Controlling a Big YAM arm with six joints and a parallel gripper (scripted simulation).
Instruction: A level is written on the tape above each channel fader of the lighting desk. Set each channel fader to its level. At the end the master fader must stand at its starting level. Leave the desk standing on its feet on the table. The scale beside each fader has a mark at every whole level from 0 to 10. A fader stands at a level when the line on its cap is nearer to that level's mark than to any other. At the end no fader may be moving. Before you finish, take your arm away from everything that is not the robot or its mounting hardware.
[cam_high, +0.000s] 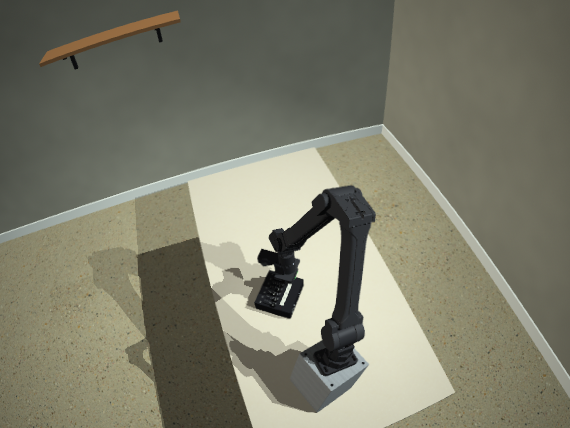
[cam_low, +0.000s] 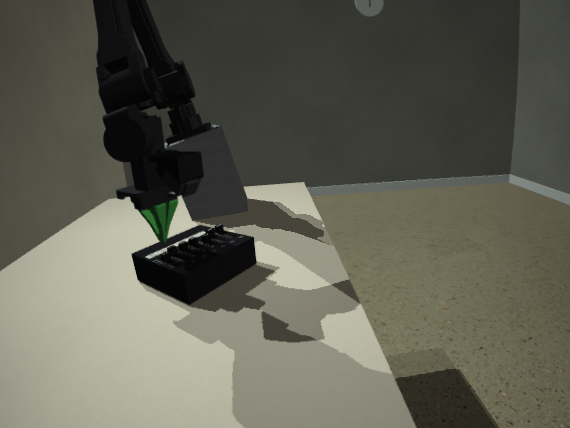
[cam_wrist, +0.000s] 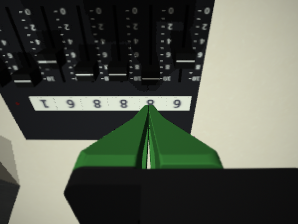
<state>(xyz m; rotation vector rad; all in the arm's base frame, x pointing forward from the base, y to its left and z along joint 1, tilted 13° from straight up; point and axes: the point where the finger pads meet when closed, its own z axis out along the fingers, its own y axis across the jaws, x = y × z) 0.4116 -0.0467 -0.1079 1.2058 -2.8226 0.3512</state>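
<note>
The black lighting desk (cam_high: 272, 311) (cam_low: 220, 270) (cam_wrist: 100, 125) stands on its feet on the cream table. In the wrist view it appears upside down, with a row of several faders and a white tape strip (cam_wrist: 75, 104) (cam_low: 186, 234) carrying a figure for each fader. The fader cap (cam_wrist: 151, 78) second from the right sits near the 10 mark. The rightmost cap (cam_wrist: 185, 61) sits between the 6 and 8 marks. My gripper (cam_wrist: 148, 112) (cam_low: 161, 238) (cam_high: 291, 278) has green fingers. It is shut and empty, with its tip just over the tape in line with that second fader.
The arm's grey base block (cam_high: 327, 382) (cam_low: 215, 175) stands on the table (cam_high: 250, 200) (cam_low: 75, 325) behind the desk. The table's edge (cam_low: 350, 285) drops to the floor on the right of the exterior view. A wooden shelf (cam_high: 110, 37) hangs on the far wall.
</note>
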